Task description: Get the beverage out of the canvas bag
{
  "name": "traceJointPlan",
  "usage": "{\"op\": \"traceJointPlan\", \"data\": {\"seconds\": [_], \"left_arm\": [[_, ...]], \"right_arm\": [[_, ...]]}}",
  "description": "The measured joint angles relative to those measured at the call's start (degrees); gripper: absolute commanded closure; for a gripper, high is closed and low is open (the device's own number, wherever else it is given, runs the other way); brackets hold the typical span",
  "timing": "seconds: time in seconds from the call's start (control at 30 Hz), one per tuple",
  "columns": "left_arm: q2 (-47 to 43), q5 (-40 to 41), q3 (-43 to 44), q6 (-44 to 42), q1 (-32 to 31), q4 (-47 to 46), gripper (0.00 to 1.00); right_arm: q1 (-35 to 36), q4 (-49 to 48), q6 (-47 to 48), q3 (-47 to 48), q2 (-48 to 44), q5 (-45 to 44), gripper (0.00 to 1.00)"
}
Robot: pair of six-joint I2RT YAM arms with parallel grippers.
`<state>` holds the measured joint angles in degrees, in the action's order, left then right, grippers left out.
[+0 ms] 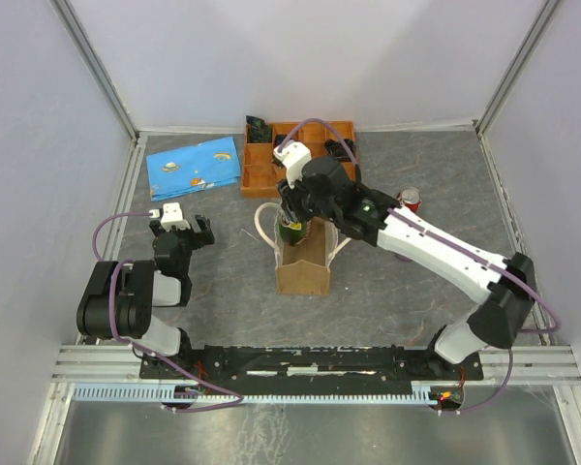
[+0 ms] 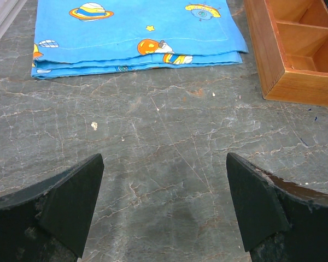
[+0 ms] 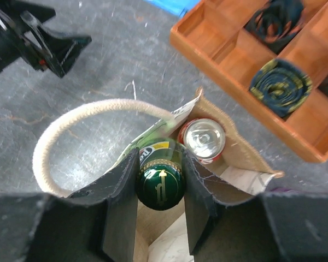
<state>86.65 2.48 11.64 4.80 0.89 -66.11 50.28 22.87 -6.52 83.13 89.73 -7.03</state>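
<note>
The tan canvas bag (image 1: 303,271) stands in the middle of the table, its cream rope handles looped out to both sides. In the right wrist view its rim (image 3: 246,153) shows from above. My right gripper (image 1: 291,219) reaches into its far end and is shut on the neck of a green glass bottle (image 3: 160,184), the fingers (image 3: 120,202) pressing just below the green cap. A red soda can (image 3: 203,140) stands in the bag behind the bottle. My left gripper (image 2: 164,204) is open and empty, low over bare table to the left of the bag.
An orange-brown wooden compartment tray (image 1: 261,167) with rolled dark items sits behind the bag. A folded blue printed cloth (image 1: 194,165) lies at the back left. Another red can (image 1: 409,201) stands just behind the right arm.
</note>
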Motion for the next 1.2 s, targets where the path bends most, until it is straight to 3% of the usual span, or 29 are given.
{"op": "traceJointPlan", "data": {"seconds": [0.37,0.83,0.97,1.2], "left_arm": [[0.0,0.0,0.0,0.0,0.0,0.0,0.01],[0.0,0.0,0.0,0.0,0.0,0.0,0.01],[0.0,0.0,0.0,0.0,0.0,0.0,0.01],[0.0,0.0,0.0,0.0,0.0,0.0,0.01]], "right_arm": [[-1.7,-1.8,9.2,2.9,-11.4,-11.8,1.0],[-19.1,-3.3,9.3,-1.3,-22.6,-27.0,1.0],[-20.4,-2.7,6.4,-7.4,-24.2,-27.5,1.0],[-20.7,-1.1,1.9,-18.6,-25.3,-21.1,1.0]]}}
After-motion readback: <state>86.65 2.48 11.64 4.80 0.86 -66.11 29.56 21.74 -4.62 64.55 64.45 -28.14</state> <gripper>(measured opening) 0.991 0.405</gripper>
